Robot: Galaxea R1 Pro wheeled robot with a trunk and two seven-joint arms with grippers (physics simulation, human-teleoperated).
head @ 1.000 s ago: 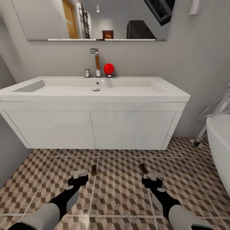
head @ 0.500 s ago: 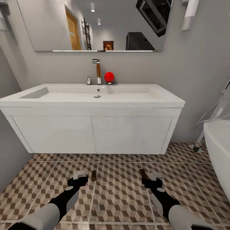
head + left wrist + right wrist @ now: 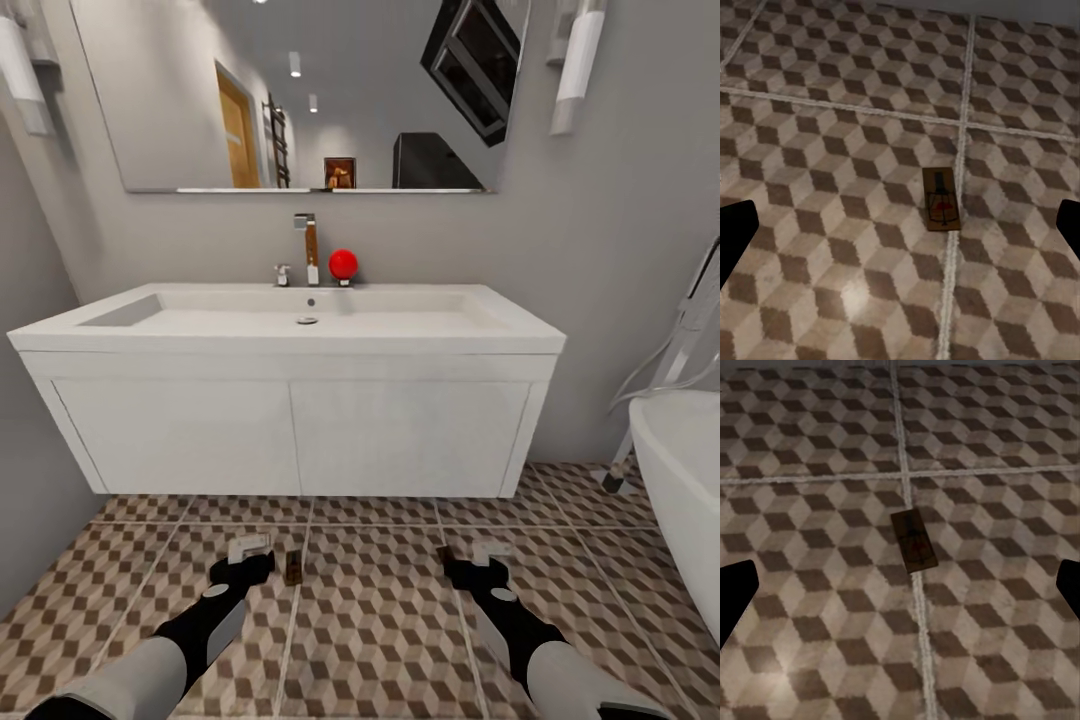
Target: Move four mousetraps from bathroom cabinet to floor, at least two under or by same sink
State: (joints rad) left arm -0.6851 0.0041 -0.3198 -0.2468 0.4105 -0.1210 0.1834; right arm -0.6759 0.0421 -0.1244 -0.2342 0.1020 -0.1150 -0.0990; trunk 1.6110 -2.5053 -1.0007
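Two mousetraps lie flat on the cube-pattern bathroom floor (image 3: 380,620) just in front of the white sink (image 3: 300,322) and its vanity (image 3: 290,432). One mousetrap (image 3: 293,568) rests on a grout line beside my left gripper (image 3: 250,550); in the left wrist view this trap (image 3: 940,199) lies on the tiles beyond the open left gripper (image 3: 900,232). The other mousetrap (image 3: 443,553) peeks out by my right gripper (image 3: 492,552), and in the right wrist view it (image 3: 913,540) lies beyond the open right gripper (image 3: 900,589). Both grippers hold nothing.
A rounded white tub (image 3: 680,470) stands at the right, with its chrome stand (image 3: 640,420) behind it. The grey wall closes in at the left. On the sink's back ledge are a chrome tap (image 3: 308,248) and a red ball (image 3: 343,264); a mirror (image 3: 300,90) hangs above.
The head camera has tilted upward, so the sink and floor sit lower in the picture and more mirror shows. Both arms have moved with the camera; both traps stay where they were.
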